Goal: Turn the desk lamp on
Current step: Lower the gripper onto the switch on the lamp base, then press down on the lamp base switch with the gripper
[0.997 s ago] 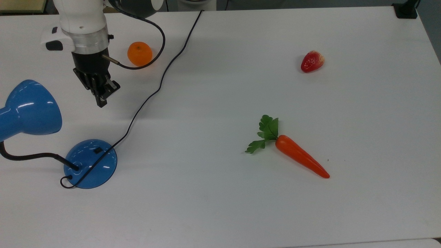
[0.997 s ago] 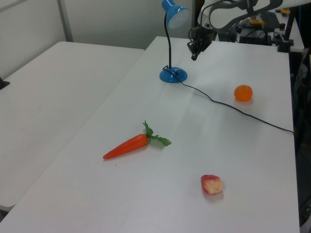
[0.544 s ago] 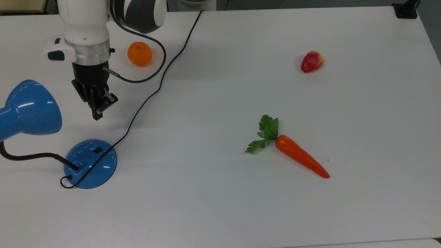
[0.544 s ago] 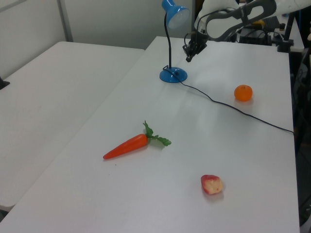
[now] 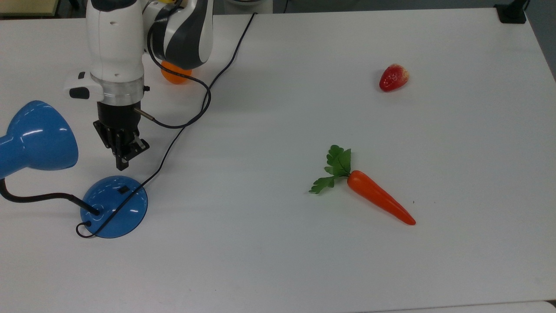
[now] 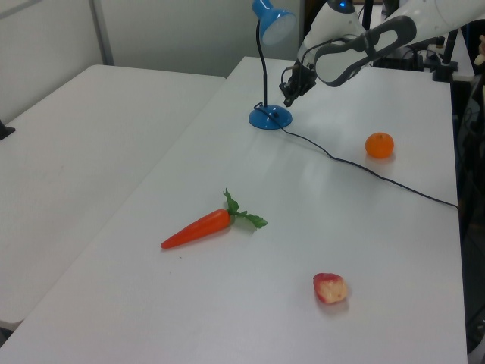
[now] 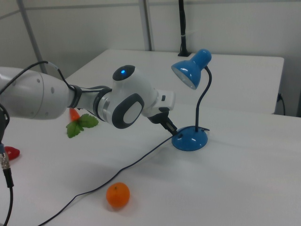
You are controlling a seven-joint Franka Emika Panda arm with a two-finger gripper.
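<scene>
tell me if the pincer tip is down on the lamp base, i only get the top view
Observer: No. In the left view the shut pincer hangs slightly above the desk lamp base, near its rim.
Operator: how high is the shade
Observer: In the right view the shade sits well above the pincer, on an upright curved neck.
Operator: can't see the orange well
Observer: In the left view the orange lies on the table, apart from the cord.
</scene>
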